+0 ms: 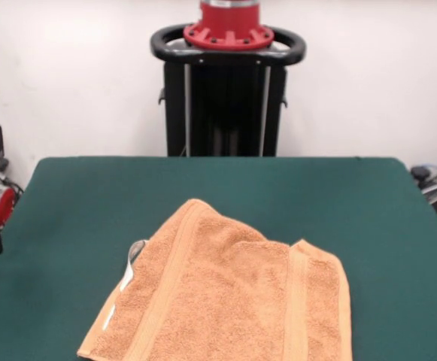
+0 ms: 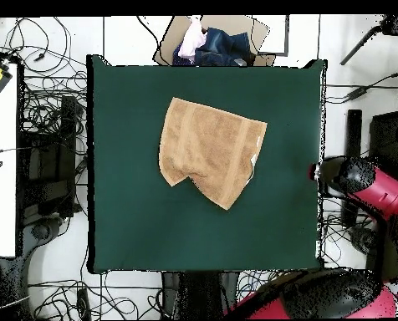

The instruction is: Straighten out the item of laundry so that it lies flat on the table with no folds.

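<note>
Orange-tan terry-cloth towel [image 1: 229,301], roughly square with woven border bands, lies on the large rectangular table [image 1: 75,203] with its dark green felt-like top. In the overhead view the towel [image 2: 209,149] sits on the half of the table [image 2: 127,217] farther from the robot's base, near the middle of its width and clear of every table edge.

Going left to right across the towel in the front view: a small white tag [image 1: 130,269] shows on its left edge; next to it a border band runs up toward a rounded far corner; the middle is rumpled pile; near the right side a second band runs beside a fold ridge. In the overhead view the side of the towel toward the robot is uneven, with a notch between two pointed corners.

Right of the table in the overhead view, the red and black arm [image 2: 371,188] is off the tabletop. Whether its tool is open or closed, I cannot tell.
</note>
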Robot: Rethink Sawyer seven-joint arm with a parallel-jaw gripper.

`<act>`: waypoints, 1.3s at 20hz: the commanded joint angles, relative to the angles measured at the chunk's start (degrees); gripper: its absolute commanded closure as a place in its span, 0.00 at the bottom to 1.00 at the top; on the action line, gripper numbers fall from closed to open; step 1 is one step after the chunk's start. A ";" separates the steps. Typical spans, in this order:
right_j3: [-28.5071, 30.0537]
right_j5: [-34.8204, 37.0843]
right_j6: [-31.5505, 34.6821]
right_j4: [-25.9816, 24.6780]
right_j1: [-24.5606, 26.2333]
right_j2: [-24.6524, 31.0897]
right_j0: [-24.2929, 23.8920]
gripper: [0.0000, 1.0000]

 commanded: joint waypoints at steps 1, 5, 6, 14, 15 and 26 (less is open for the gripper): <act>4.69 -4.00 -0.72 -3.27 -0.91 6.25 1.51 0.00; 4.43 -2.06 -1.14 -5.30 -3.03 3.80 3.91 0.00; 4.77 -1.23 -1.58 -5.31 -3.94 3.81 3.86 0.00; 12.40 5.24 -8.94 1.24 -15.25 14.19 -5.72 0.00; 12.17 4.59 -8.68 0.56 -15.45 14.32 -6.17 0.00; 8.08 3.00 -15.93 -6.90 -9.86 18.67 -15.91 0.00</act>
